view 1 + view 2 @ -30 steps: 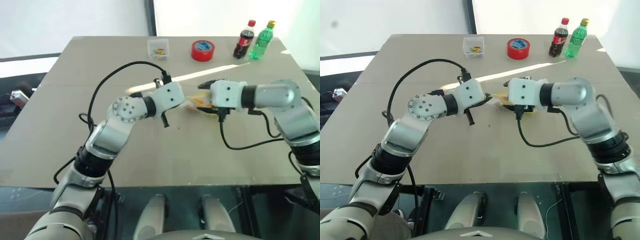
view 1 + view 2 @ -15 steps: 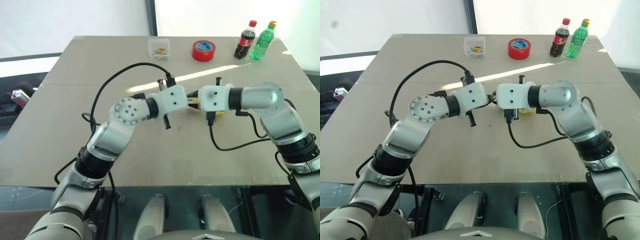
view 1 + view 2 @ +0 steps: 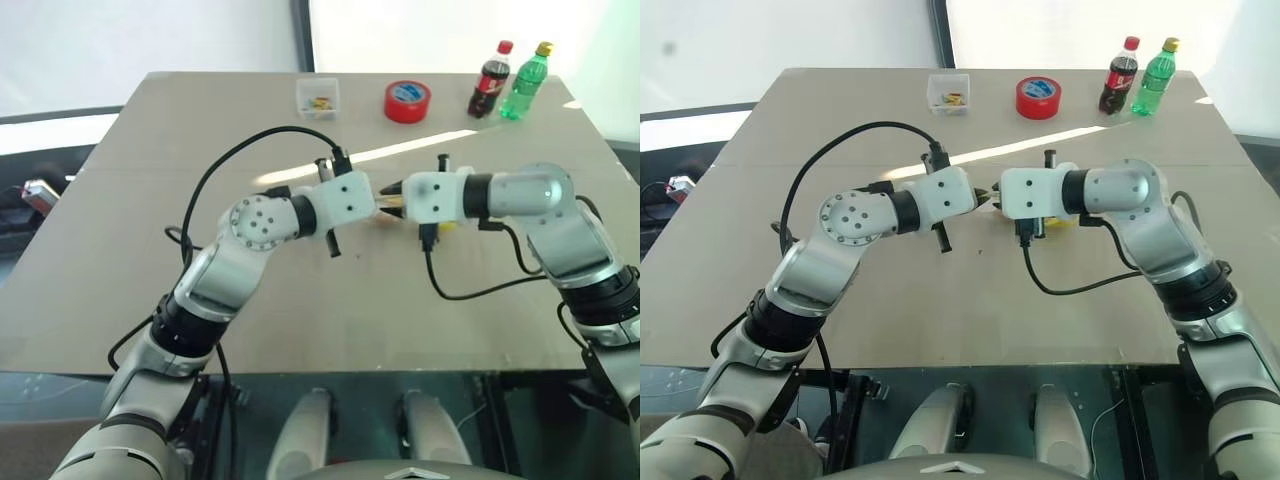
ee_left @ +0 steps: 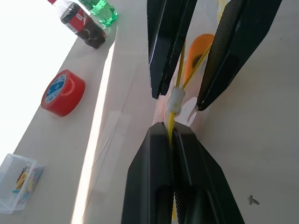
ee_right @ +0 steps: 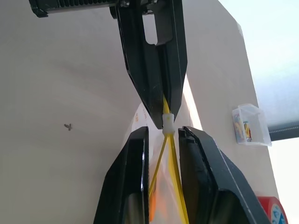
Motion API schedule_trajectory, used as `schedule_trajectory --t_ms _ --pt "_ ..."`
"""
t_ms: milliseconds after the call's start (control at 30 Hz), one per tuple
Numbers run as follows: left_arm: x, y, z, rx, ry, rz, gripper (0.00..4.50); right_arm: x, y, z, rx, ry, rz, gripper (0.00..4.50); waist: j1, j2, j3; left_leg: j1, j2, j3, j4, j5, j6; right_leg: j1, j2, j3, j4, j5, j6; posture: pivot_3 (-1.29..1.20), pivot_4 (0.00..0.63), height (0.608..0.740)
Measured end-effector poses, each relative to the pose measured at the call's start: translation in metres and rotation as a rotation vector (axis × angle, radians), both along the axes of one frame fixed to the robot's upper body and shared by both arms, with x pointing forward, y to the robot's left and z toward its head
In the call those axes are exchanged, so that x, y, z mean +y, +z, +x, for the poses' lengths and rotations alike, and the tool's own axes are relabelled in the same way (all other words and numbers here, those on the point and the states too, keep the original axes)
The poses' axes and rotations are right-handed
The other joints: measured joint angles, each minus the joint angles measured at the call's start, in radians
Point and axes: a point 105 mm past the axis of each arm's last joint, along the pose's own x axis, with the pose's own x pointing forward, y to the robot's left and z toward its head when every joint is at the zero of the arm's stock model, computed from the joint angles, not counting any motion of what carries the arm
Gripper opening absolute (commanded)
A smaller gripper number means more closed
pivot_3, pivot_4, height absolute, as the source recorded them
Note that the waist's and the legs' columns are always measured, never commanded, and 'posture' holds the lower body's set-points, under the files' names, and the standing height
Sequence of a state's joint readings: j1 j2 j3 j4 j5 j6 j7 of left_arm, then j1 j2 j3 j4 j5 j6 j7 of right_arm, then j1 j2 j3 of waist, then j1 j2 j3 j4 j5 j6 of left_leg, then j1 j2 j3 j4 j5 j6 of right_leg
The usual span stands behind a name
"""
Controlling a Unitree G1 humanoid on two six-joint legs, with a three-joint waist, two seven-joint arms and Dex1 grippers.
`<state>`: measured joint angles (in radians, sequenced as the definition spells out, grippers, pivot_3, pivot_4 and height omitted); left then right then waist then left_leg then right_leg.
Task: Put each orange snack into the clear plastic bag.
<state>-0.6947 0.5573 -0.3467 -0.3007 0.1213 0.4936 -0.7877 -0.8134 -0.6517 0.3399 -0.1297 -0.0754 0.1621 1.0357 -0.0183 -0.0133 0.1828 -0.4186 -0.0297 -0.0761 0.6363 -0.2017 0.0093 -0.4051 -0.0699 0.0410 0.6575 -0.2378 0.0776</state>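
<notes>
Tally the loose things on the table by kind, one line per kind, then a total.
Bottles: 2, a cola bottle and a green bottle
Tape rolls: 1, the red tape roll
Small clear boxes: 1, the clear box
Clear plastic bags: 1, the clear plastic bag, held between both grippers
Orange snacks: 1 in sight, the orange snack inside the bag
Total: 6

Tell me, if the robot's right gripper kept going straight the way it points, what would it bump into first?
Probably the white slider on the clear plastic bag's yellow strip, right at the right gripper's tips. Just past it sits the left gripper, shut on that strip. Depth is hard to judge.
</notes>
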Motion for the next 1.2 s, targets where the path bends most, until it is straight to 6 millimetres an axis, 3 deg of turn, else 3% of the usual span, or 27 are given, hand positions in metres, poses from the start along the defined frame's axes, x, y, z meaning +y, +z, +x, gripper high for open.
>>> schedule_trajectory --t_ms 300,333,400,867,1000,1200 --pt "-0.001 0.000 0.000 -0.003 0.000 -0.001 0.00 0.001 0.000 -0.001 0.004 0.006 0.001 1.03 0.001 0.000 0.000 0.000 0.000 0.000 0.000 0.000 0.000 0.000 0.000 0.000 0.000 0.000 0.000 0.00 0.150 0.740" --pt "-0.001 0.000 0.000 -0.002 0.001 -0.001 0.00 0.001 0.000 -0.001 0.004 0.006 0.001 0.49 0.001 0.000 0.000 0.000 0.000 0.000 0.000 0.000 0.000 0.000 0.000 0.000 0.000 0.000 0.000 0.00 0.150 0.740" --pt "-0.001 0.000 0.000 -0.001 0.002 -0.001 0.00 0.001 0.000 0.000 0.002 0.005 0.001 0.05 0.001 0.000 0.000 0.000 0.000 0.000 0.000 0.000 0.000 0.000 0.000 0.000 0.000 0.000 0.000 0.00 0.150 0.740" --pt "-0.001 0.000 0.000 -0.002 0.000 -0.001 0.00 -0.002 0.000 0.002 -0.008 -0.005 -0.005 0.05 0.001 0.000 0.000 0.000 0.000 0.000 0.000 0.000 0.000 0.000 0.000 0.000 0.000 0.000 0.000 0.00 0.150 0.740" --pt "0.001 -0.001 -0.001 -0.015 -0.008 0.011 0.00 -0.013 0.002 0.000 -0.015 -0.022 -0.025 0.05 0.001 0.000 0.000 0.000 0.000 0.000 0.000 0.000 0.000 0.000 0.000 0.000 0.000 0.000 0.000 0.00 0.150 0.740" --pt "0.010 -0.007 0.002 -0.008 0.023 0.034 0.00 -0.044 -0.003 0.002 0.028 -0.137 -0.042 0.05 0.002 0.000 0.000 0.000 0.000 0.000 0.000 0.000 0.000 0.000 0.000 0.000 0.000 0.000 0.000 0.00 0.150 0.740"
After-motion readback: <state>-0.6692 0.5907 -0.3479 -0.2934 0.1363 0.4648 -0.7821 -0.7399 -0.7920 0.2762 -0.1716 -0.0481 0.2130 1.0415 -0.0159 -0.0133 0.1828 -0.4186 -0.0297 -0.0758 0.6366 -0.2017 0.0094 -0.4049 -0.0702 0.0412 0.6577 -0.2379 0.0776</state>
